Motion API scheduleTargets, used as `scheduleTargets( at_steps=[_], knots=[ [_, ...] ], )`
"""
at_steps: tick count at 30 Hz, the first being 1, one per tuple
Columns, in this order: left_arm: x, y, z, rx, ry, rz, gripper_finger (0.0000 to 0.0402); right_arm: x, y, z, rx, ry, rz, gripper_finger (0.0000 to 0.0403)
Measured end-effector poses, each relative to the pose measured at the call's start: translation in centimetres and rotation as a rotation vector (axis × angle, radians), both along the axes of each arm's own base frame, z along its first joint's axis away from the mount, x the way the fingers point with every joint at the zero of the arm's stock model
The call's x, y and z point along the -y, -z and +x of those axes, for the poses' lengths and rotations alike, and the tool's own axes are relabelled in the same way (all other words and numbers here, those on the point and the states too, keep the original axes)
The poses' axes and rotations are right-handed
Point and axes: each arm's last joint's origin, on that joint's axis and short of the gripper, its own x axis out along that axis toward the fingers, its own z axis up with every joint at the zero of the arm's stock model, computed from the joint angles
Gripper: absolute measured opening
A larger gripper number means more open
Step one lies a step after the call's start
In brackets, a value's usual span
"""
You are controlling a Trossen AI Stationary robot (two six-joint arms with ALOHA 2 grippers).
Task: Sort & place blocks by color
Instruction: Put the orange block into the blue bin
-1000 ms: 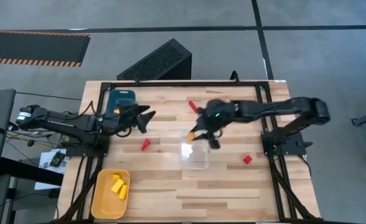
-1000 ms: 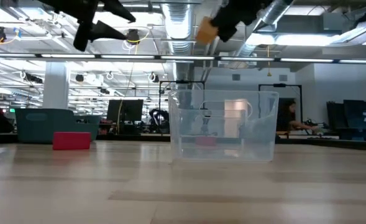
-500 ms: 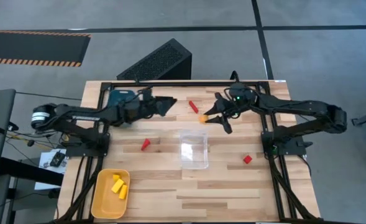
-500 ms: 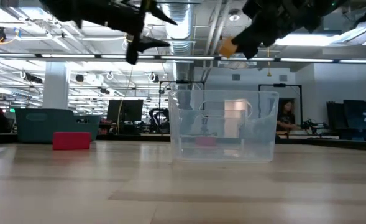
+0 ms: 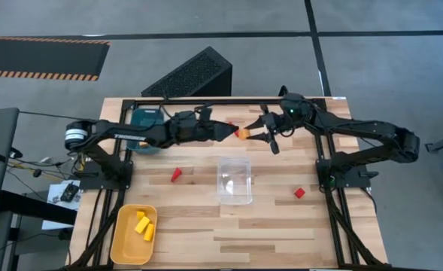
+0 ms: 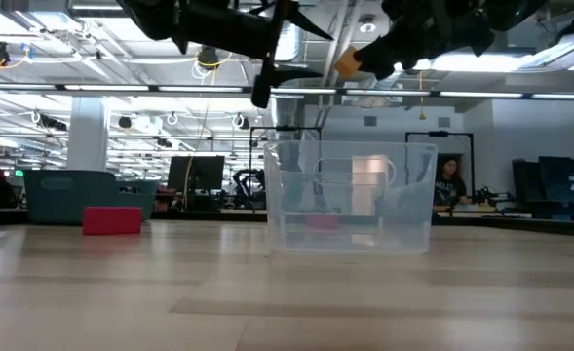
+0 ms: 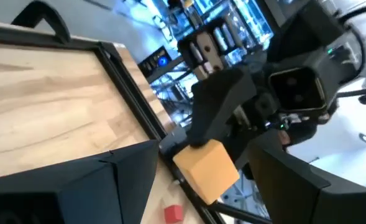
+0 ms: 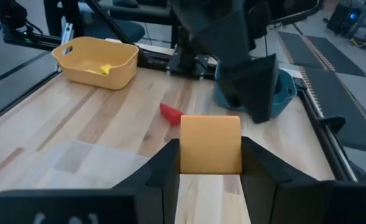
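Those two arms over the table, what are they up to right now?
The right gripper holds an orange block in the air above the far side of the table. The left gripper, fingers open, has reached in right beside it, as if for a handover. A clear box stands mid-table, yellow blocks lie in the yellow tray, and red blocks are still loose.

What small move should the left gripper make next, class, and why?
Probably ease forward until its open fingers straddle the orange block, then close. The right gripper holds that block in mid-air, and the left gripper faces it, jaws spread, apparently for a handover.
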Motion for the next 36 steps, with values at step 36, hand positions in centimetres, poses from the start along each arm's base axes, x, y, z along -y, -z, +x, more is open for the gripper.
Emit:
scheduleTargets(
  at_steps=[36],
  knots=[
    [-7.9,0.0,2.3,0.063,0.304,-0.054,0.021,2.4,0.4,0.1,0.01,0.143,-0.044,0.015]
  ],
)
